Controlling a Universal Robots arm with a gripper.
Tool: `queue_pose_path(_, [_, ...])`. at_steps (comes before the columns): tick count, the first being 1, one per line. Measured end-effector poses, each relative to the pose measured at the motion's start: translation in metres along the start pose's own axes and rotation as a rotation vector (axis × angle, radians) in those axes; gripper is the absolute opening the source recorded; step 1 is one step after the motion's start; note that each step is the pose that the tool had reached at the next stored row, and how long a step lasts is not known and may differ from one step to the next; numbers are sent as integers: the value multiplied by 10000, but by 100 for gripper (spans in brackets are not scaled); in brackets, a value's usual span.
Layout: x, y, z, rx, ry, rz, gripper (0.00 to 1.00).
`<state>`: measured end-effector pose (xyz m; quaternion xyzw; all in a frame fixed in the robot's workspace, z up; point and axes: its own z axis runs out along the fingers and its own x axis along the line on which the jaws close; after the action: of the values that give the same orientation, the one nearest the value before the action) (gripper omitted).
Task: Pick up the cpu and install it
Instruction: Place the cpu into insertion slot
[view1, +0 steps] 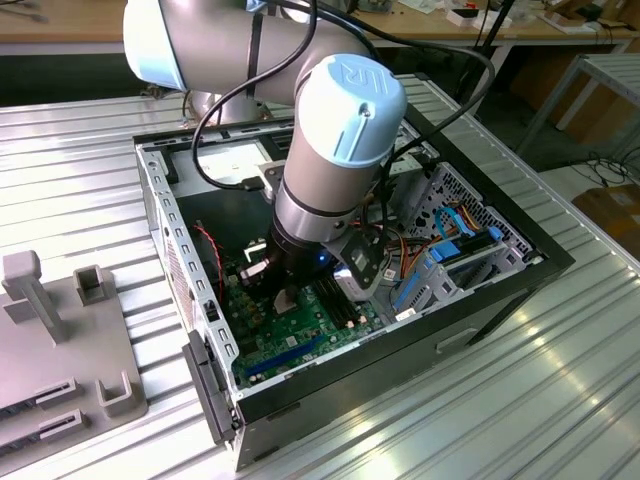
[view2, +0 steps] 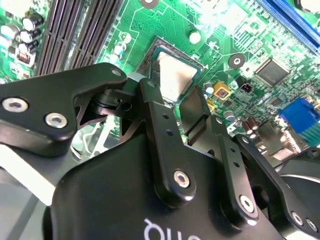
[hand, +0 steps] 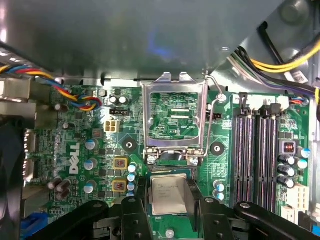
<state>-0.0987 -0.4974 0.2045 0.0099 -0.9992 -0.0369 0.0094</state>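
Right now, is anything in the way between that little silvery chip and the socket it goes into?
Nothing visible. The cpu already lies in the socket, with the end effector straddling it. The socket's metal cover frame is swung open, clear of it. Whether the chip is fully seated, I cannot tell.

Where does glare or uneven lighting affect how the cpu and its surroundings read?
Second wrist view: strong light washes the cpu face pale. First wrist view: cpu evenly lit; a bluish reflection on the case wall. Exterior view: glare streaks on the ribbed table.
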Motion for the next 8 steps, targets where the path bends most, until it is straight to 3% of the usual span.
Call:
queue_pose_path(3, [-1, 0, 2, -10, -40, 560, 44])
queue_pose_path(8, [-1, -5, 2, -49, -26, 361, 44])
